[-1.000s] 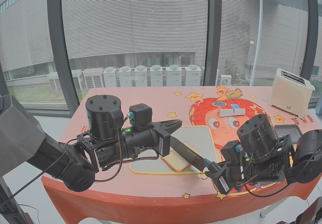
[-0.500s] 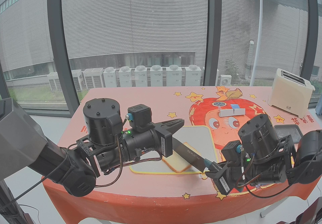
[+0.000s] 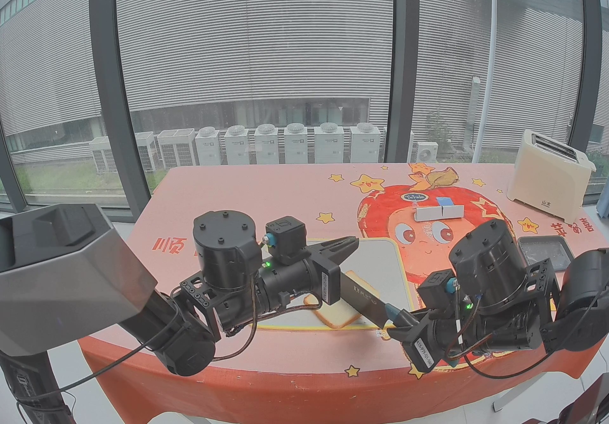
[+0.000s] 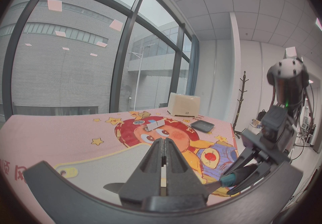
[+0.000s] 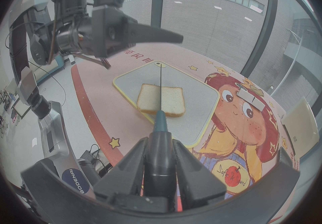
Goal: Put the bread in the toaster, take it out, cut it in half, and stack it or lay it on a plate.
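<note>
Fingers of the right gripper (image 3: 396, 325) pinch the dark handle of the knife (image 3: 358, 298) above the near edge of the tabletop (image 3: 266, 190); the handle sits deep between them, I think so that the blade does not turn when it is pressed down. The blade reaches forward and lies across the bread (image 3: 336, 315); in the right wrist view it shows as one thin line over the middle of the slice, so it seems to be aimed for two equal halves; I cannot tell whether it already bites into the crumb.

The bread lies flat near the front edge of the grey cutting board (image 3: 380, 260); it is one whole square slice, pale in the face with a light brown crust, and no cut shows in it; it looks soft and may squash under a blunt push.

Just behind it the left gripper (image 3: 352, 244) hangs above the board, its fingers pressed together and holding nothing; probably it stays clear of the blade.

Farther off stand a small white knife rest (image 3: 439, 211), a dark tray (image 3: 545, 251) which probably serves as the plate, and the cream toaster (image 3: 550, 175) at the far right corner.
</note>
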